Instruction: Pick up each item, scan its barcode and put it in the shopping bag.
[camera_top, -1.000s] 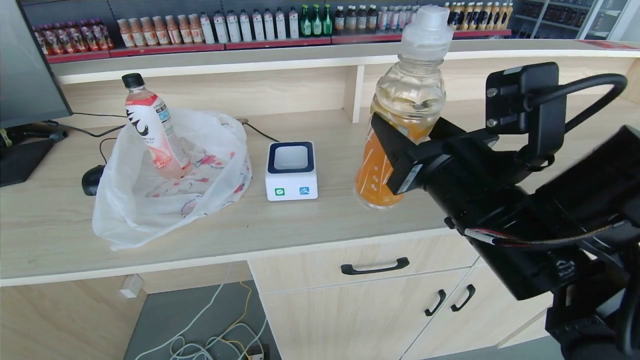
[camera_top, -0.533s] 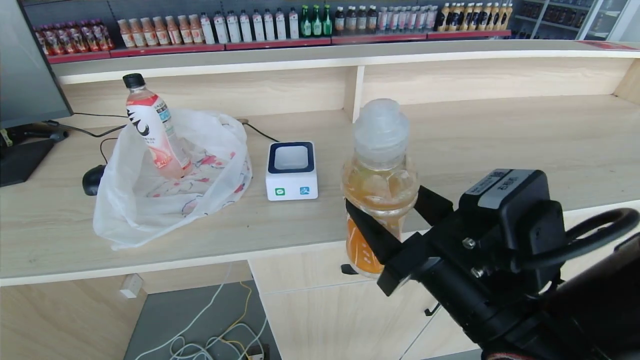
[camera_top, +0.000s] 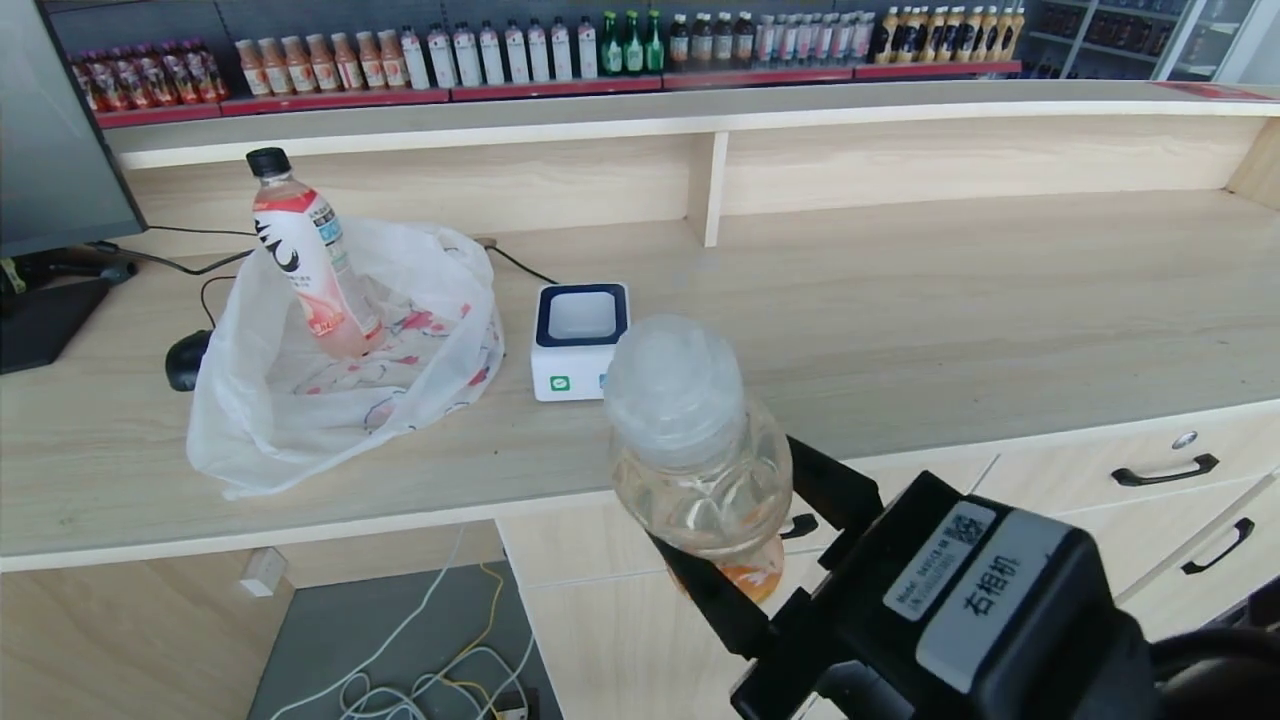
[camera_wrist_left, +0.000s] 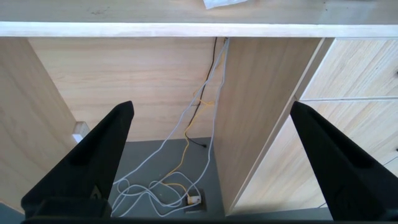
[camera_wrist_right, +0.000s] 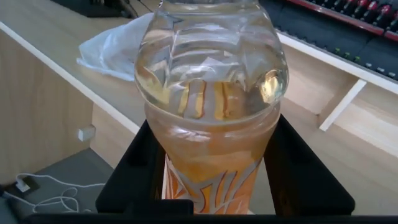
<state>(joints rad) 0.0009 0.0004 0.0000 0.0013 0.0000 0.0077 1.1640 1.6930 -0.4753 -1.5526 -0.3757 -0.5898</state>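
My right gripper (camera_top: 745, 545) is shut on an orange-drink bottle (camera_top: 700, 450) with a clear white cap, holding it in front of the counter edge, nearer than the scanner. The same bottle (camera_wrist_right: 211, 118) stands between the black fingers (camera_wrist_right: 134, 171) in the right wrist view. The white scanner box (camera_top: 580, 340) sits on the counter just beyond the bottle's cap. A white plastic shopping bag (camera_top: 340, 370) lies to its left with a pink-labelled bottle (camera_top: 305, 255) leaning inside. My left gripper (camera_wrist_left: 214, 162) hangs open in front of the counter edge, facing the floor cables.
The wooden counter (camera_top: 900, 310) runs wide to the right of the scanner. A black mouse (camera_top: 183, 360) and a monitor (camera_top: 50, 130) are at the far left. Drawers with black handles (camera_top: 1165, 470) lie below. Shelves of bottles (camera_top: 600, 45) line the back.
My right gripper has carried the orange-drink bottle down and to the left, from above the counter's right part to in front of the counter edge near the scanner. The bag and scanner have not moved.
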